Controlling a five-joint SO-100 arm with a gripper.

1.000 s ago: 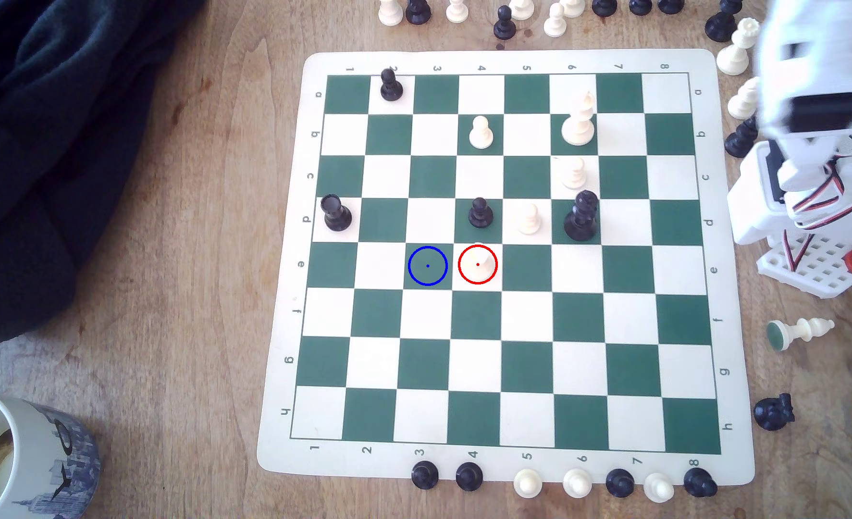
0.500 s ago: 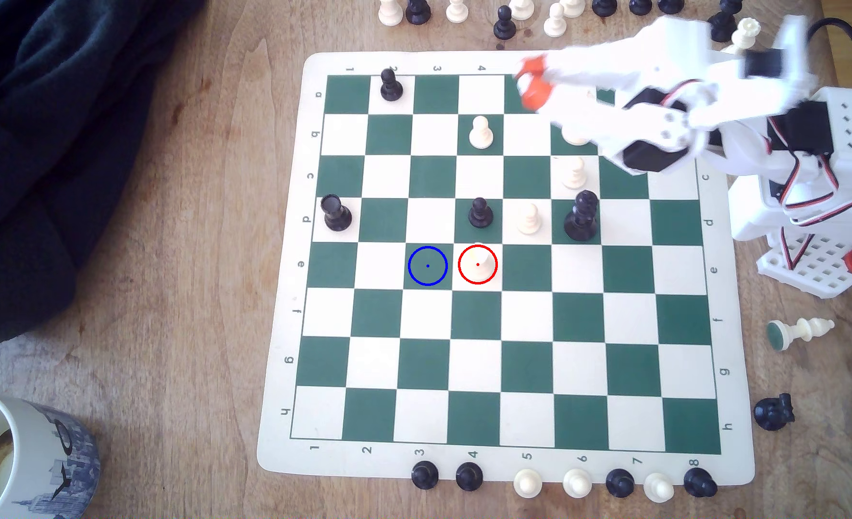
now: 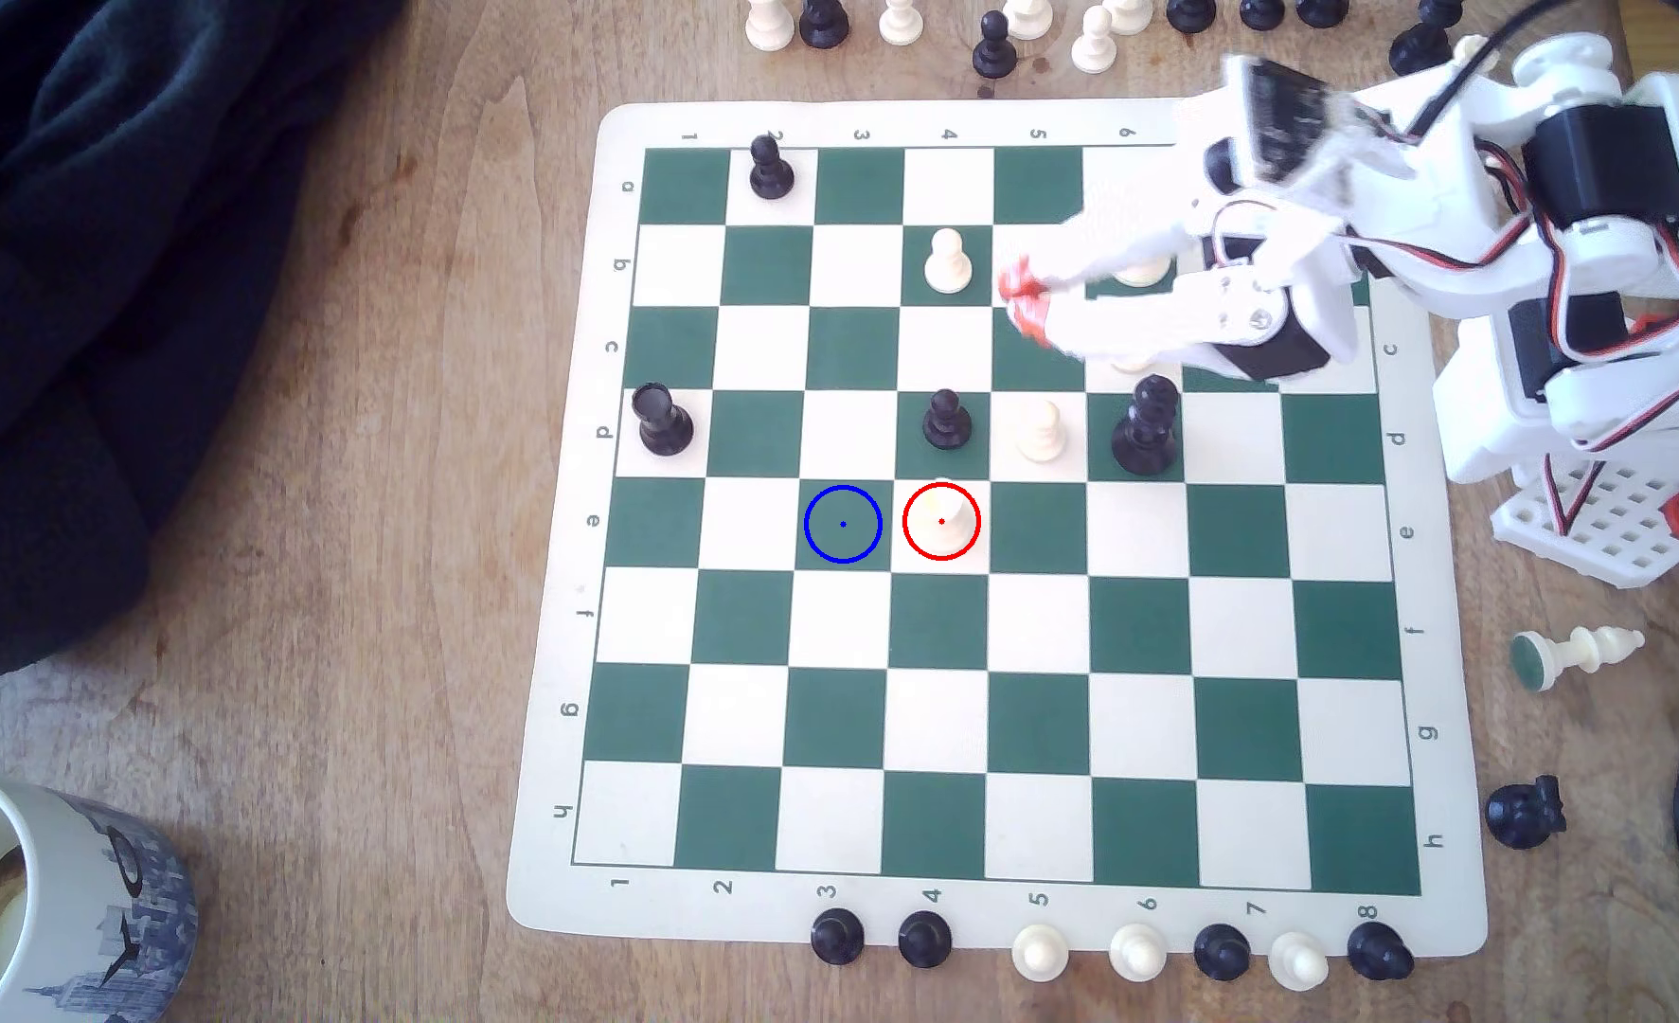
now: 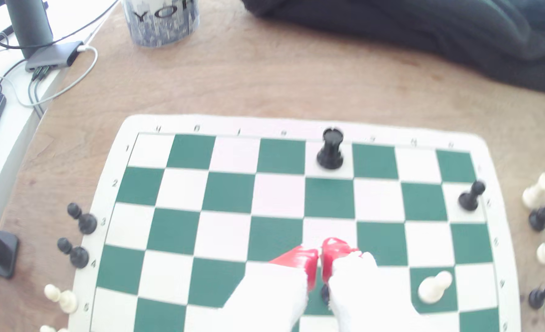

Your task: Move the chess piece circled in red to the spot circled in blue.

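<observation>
The chess piece (image 3: pixel 943 519), a small cream-white pawn, stands on a white square inside the red circle near the board's middle. The spot (image 3: pixel 843 524), a dark green square with a blue circle, is the adjoining square toward the exterior view's left, and it is bare. My gripper (image 3: pixel 1024 300) hovers blurred over the board's upper right part, well above and to the right of the pawn in the exterior view. In the wrist view the red fingertips (image 4: pixel 299 259) sit almost together with nothing between them, and the white fingers hide the pawn.
A black pawn (image 3: pixel 945 421) stands one square beyond the circled pawn. A cream pawn (image 3: pixel 1042 433) and a tall black piece (image 3: pixel 1148 428) stand to its right. Spare pieces line the board's edges. A mug (image 3: pixel 48 905) and a dark cloth (image 3: pixel 127 295) lie at the left.
The arm has swung in from the exterior view's right edge over the board. Since half a second ago the gripper has moved down and slightly left, closer to the board's middle. No piece has moved.
</observation>
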